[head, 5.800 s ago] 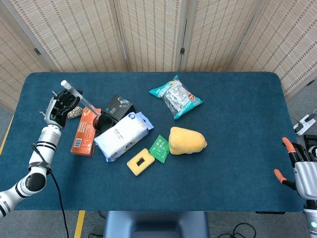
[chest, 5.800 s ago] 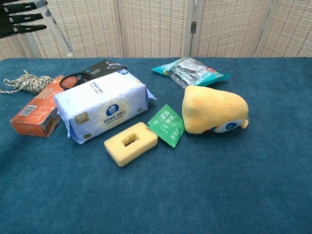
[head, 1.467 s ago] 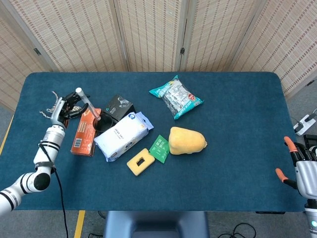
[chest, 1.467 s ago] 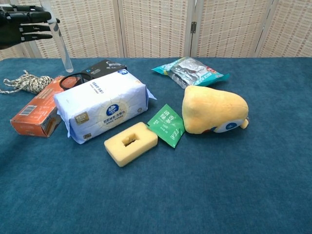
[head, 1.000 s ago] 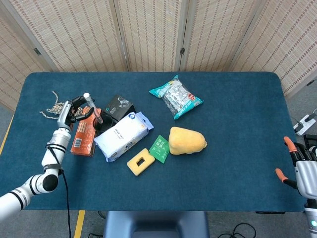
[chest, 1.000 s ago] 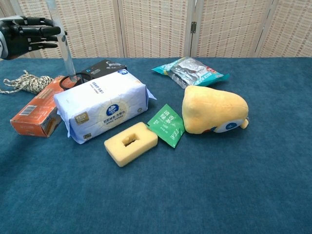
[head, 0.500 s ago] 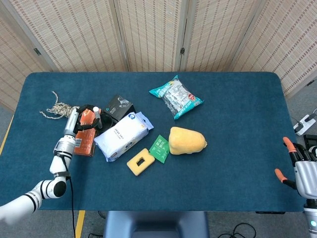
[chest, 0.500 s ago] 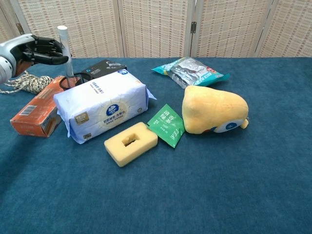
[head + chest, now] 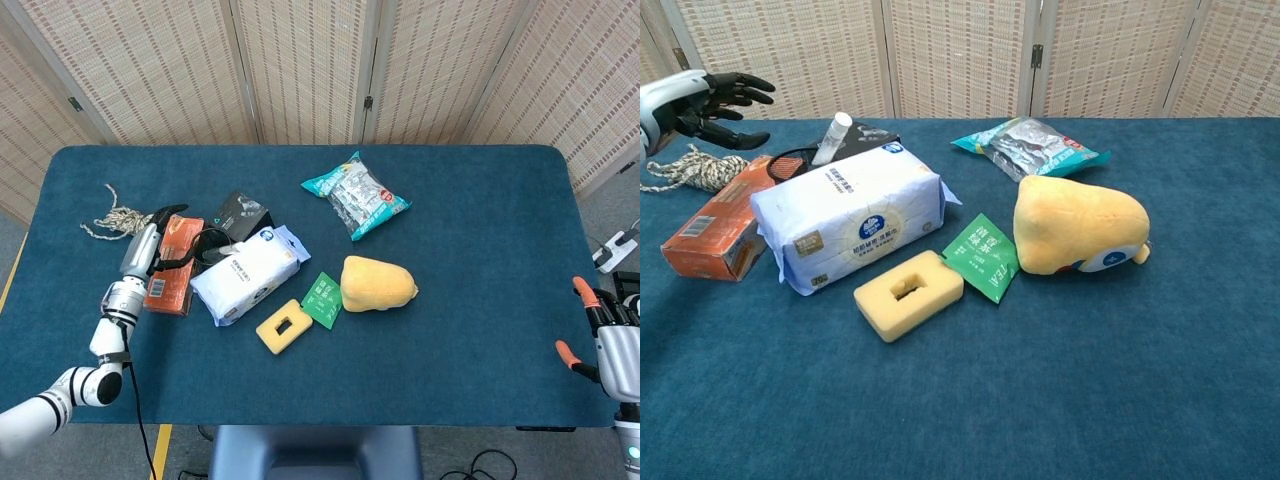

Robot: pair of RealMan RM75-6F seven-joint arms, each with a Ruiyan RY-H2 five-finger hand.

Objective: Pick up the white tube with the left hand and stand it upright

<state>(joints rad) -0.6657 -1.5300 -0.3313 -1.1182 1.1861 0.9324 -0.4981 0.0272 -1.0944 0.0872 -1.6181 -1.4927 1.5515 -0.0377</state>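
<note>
— Where is the white tube (image 9: 832, 138)?

— Behind the white tissue pack (image 9: 849, 211), leaning at a slant with its cap end up and toward the right. Its lower end drops out of sight behind the pack, near the black ring (image 9: 793, 165); from the head view it seems to rest against the pack's back edge, though that part is too small to be sure.

— Is the left hand (image 9: 712, 104) on it?

— No. The hand is off to the left, well apart from the tube, above the coil of rope (image 9: 688, 168), with its fingers (image 9: 747, 84) released and spread, holding nothing.

— What surrounds the tube?

— The orange box (image 9: 720, 217) lies left of the tissue pack, a black box (image 9: 858, 137) just behind the tube. In front of the pack sit a yellow sponge (image 9: 908, 293) and a green tea sachet (image 9: 984, 256), then a yellow plush toy (image 9: 1077, 226), with a teal snack bag (image 9: 1028, 146) further back on the blue desk (image 9: 1060, 390).

— And the right hand (image 9: 610, 345)?

— At the desk's far right edge in the head view, touching nothing; its fingers are open and spread apart.
</note>
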